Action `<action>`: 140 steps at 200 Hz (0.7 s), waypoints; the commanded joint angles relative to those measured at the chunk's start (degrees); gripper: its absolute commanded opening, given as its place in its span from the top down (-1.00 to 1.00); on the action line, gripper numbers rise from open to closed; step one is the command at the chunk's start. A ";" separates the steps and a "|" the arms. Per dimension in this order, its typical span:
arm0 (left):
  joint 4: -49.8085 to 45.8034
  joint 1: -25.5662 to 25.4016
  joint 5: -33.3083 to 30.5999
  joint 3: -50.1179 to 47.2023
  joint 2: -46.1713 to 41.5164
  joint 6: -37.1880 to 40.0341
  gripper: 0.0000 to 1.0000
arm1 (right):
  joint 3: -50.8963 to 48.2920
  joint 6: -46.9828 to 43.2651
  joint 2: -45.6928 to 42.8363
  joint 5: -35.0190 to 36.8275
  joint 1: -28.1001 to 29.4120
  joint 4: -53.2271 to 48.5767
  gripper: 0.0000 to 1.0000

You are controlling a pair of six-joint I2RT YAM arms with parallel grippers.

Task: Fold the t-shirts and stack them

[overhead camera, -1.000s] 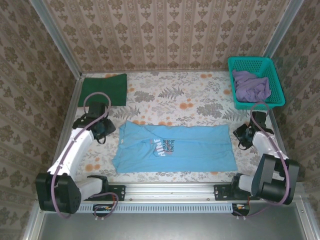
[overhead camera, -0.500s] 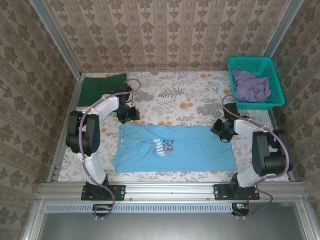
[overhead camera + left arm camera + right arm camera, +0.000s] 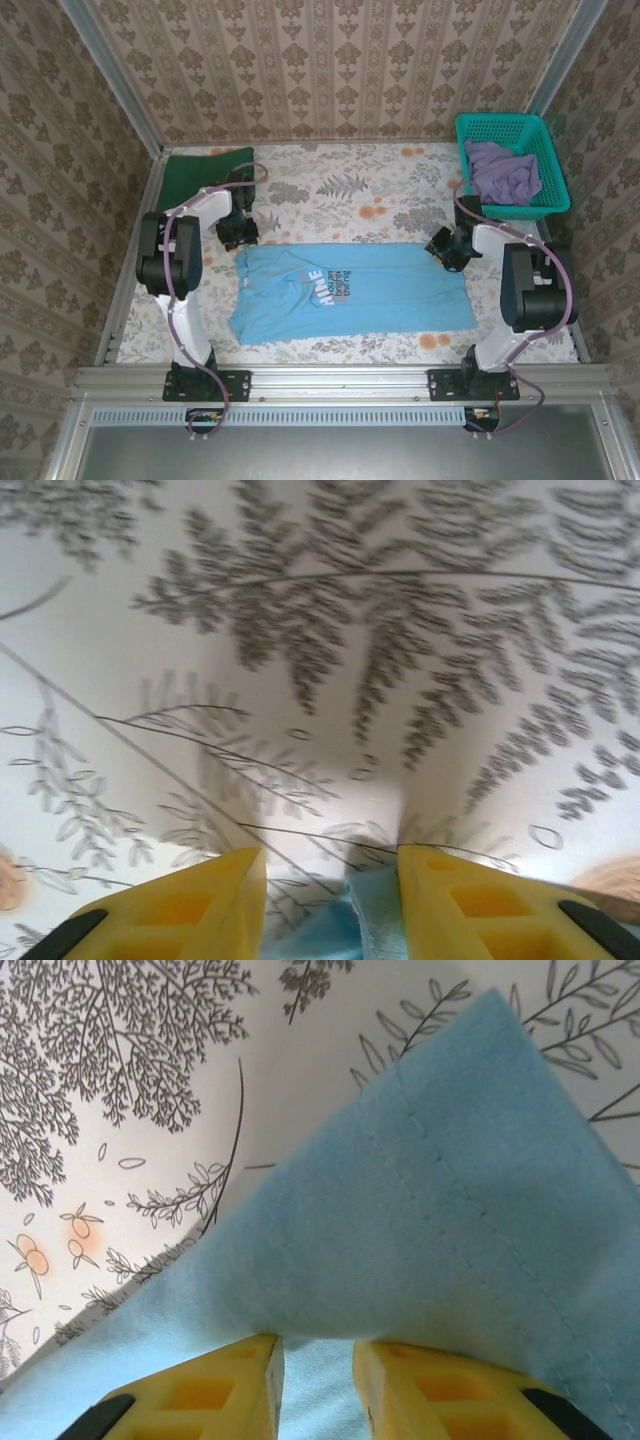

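The light blue cotton t-shirt with dark chest lettering (image 3: 350,290) lay spread flat mid-frame on the leaf-printed bench (image 3: 400,200), creased near its left side. To fold it cleanly, both far corners should probably rise together and travel evenly toward the near hem. The right fingers (image 3: 235,1380) stood part open over the blue cloth near its corner; the left fingers (image 3: 215,895) straddled a sliver of blue cloth, whether clamped I could not tell. A folded dark green t-shirt (image 3: 205,178) sat upper left; a dull purple t-shirt (image 3: 503,170) lay crumpled in the teal mesh basket (image 3: 500,122), upper right.
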 commanded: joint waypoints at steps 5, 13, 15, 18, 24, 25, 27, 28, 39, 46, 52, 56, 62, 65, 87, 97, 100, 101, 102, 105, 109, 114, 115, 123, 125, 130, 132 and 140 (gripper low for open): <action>-1.63 0.74 -2.62 -0.01 -1.22 -1.29 0.17 | -1.27 1.23 2.16 3.35 -1.68 -2.10 0.18; -1.81 0.76 -1.81 0.67 -1.91 -1.28 0.14 | -1.07 1.38 0.93 2.51 -1.68 -1.51 0.13; -1.92 0.76 -1.62 0.90 -2.16 -1.28 0.14 | -1.00 1.42 0.48 2.37 -1.68 -1.33 0.11; -2.09 0.76 -1.33 1.24 -2.46 -1.28 0.13 | -0.89 1.51 -0.08 2.14 -1.64 -1.19 0.09; -2.40 0.74 -0.83 2.03 -3.15 -1.36 0.11 | -0.78 1.70 -1.34 1.69 -1.55 -0.62 0.04; -2.50 0.71 -0.74 2.20 -3.28 -1.36 0.11 | -0.78 1.76 -1.63 1.57 -1.48 -0.49 0.04; -2.69 0.68 -0.56 2.45 -3.51 -1.41 0.10 | -0.76 1.80 -2.11 1.36 -1.50 -0.26 0.02; -2.78 0.68 -0.47 2.62 -3.59 -1.48 0.10 | -0.72 1.81 -2.28 1.22 -1.50 -0.14 0.02; -3.75 0.67 -0.05 4.07 -5.25 -2.00 0.07 | -0.66 1.88 -5.20 0.16 -1.04 1.68 -0.03; -4.05 0.52 0.21 4.97 -6.62 -2.24 0.07 | -0.67 1.95 -7.26 -0.05 -0.41 2.57 -0.05; -4.10 0.43 0.55 5.44 -7.71 -2.42 0.07 | -0.96 1.99 -9.02 -0.34 0.44 4.03 -0.08; -4.10 0.34 0.87 5.68 -8.25 -2.60 0.06 | -1.33 1.99 -10.28 -0.49 1.21 5.30 -0.10; -3.96 0.09 1.41 6.01 -9.41 -2.65 0.06 | -2.06 2.19 -12.07 -0.51 2.78 7.45 -0.12; -3.96 -0.08 1.91 6.11 -9.80 -2.57 0.06 | -2.42 2.34 -12.80 -0.50 3.65 8.51 -0.12; -3.30 -1.86 6.84 7.19 -10.69 -0.56 0.07 | -3.11 3.05 -14.27 -1.34 12.75 15.96 -0.10; -3.49 -2.82 10.18 7.95 -9.70 0.60 0.10 | -1.69 3.22 -12.31 -2.12 17.70 18.04 -0.07; -3.60 -3.14 11.16 8.18 -9.43 1.04 0.12 | -1.01 3.18 -11.31 -2.56 19.01 18.36 -0.05; -3.63 -3.25 11.50 8.21 -9.23 1.20 0.12 | -0.68 3.20 -11.01 -2.71 19.61 18.49 -0.04; -3.65 -3.31 11.84 8.32 -9.13 1.32 0.13 | -0.42 3.17 -10.64 -2.83 20.04 18.60 -0.03; -3.73 -3.61 12.81 8.55 -8.59 1.70 0.15 | 0.43 3.10 -9.56 -3.27 21.41 18.81 -0.01; -3.70 -3.95 14.21 8.80 -7.88 2.34 0.18 | 1.79 3.00 -7.99 -3.83 23.11 18.79 0.01; -3.73 -4.32 15.97 8.96 -7.10 3.11 0.21 | 3.75 2.69 -5.74 -4.35 25.13 18.51 0.05; -3.70 -4.37 16.32 8.95 -6.88 3.20 0.22 | 4.08 2.60 -5.24 -4.44 25.48 18.48 0.06; -4.12 -4.84 18.46 9.34 -5.31 4.14 0.26 | 7.55 1.98 -1.86 -4.75 28.81 17.26 0.11; -4.33 -4.92 18.85 9.51 -4.88 4.29 0.28 | 8.47 1.84 -0.76 -4.88 29.67 16.92 0.12; -5.01 -5.04 19.33 9.79 -3.86 4.59 0.31 | 10.77 1.38 1.64 -5.22 31.41 16.27 0.15; -5.18 -5.04 19.38 9.88 -3.52 4.62 0.32 | 11.89 1.20 2.70 -5.41 32.15 16.08 0.15; -5.54 -5.00 19.74 9.90 -2.18 4.95 0.35 | 15.66 0.54 6.72 -6.52 34.40 15.05 0.20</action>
